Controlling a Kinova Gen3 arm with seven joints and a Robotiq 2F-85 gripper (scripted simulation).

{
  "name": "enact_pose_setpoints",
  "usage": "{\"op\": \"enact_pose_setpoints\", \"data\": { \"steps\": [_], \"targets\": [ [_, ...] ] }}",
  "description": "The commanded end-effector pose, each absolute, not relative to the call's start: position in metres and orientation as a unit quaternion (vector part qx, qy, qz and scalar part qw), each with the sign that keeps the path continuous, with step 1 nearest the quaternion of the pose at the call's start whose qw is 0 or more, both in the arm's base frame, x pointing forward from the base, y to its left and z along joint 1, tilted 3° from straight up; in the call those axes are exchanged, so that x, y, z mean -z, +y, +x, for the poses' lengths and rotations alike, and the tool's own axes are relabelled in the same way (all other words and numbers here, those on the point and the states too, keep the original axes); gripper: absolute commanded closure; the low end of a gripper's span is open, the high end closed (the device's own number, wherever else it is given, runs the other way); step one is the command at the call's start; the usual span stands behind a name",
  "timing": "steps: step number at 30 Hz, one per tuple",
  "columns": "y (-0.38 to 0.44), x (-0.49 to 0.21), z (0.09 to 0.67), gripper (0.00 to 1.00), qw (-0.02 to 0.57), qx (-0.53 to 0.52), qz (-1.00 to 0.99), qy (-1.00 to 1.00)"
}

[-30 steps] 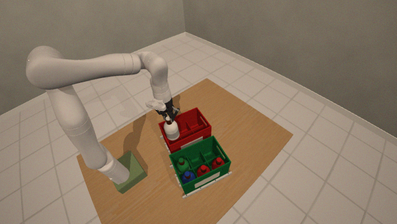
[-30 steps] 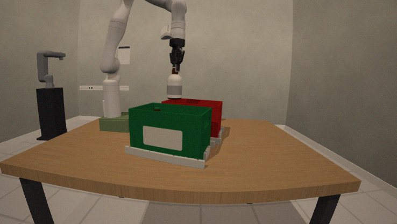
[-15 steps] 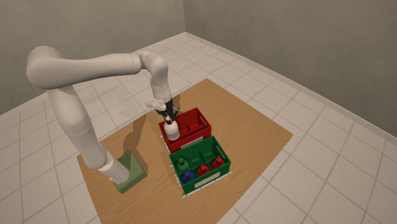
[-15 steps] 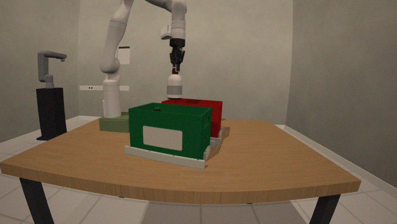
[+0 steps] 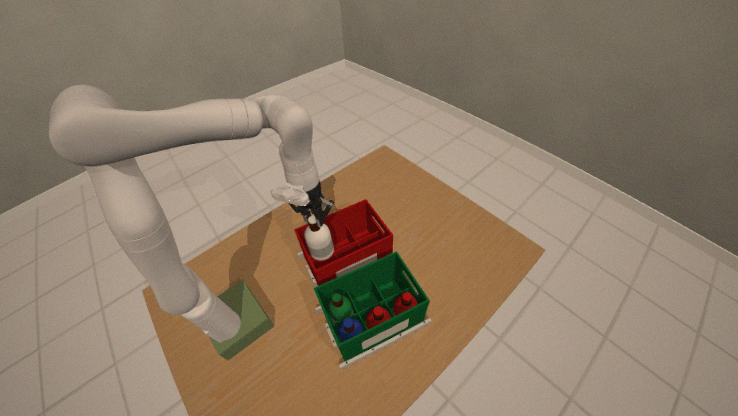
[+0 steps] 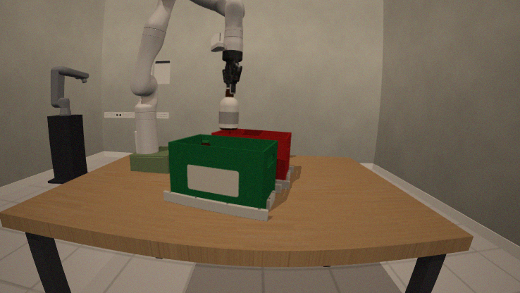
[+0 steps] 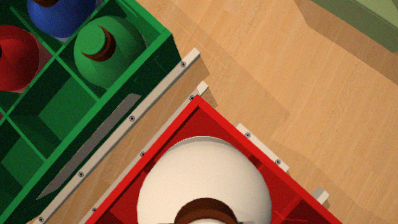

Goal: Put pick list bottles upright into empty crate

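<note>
My fingers (image 5: 316, 219) (image 6: 230, 88) pinch the white bottle (image 5: 318, 242) (image 6: 228, 113) (image 7: 204, 172) by its neck, above the red crate (image 5: 326, 272) (image 6: 284, 156) (image 7: 130, 182); body appears smooth, rigid, probably liable to swing.

No visible change since earlier.
</note>
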State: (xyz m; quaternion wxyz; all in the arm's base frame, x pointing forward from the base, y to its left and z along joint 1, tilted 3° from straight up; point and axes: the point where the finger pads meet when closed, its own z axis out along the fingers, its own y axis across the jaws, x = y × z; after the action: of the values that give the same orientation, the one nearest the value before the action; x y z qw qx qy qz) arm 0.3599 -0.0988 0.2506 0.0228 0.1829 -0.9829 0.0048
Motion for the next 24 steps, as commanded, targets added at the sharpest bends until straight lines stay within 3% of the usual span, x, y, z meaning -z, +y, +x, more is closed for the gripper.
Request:
{"op": "enact_pose_setpoints", "data": {
  "steps": [1, 24],
  "targets": [
    [-0.099, -0.251, 0.36, 0.9, 0.022, -0.005, 0.183, -0.983],
    [-0.099, -0.233, 0.36, 0.9, 0.022, -0.005, 0.183, -0.983]
  ]
}}
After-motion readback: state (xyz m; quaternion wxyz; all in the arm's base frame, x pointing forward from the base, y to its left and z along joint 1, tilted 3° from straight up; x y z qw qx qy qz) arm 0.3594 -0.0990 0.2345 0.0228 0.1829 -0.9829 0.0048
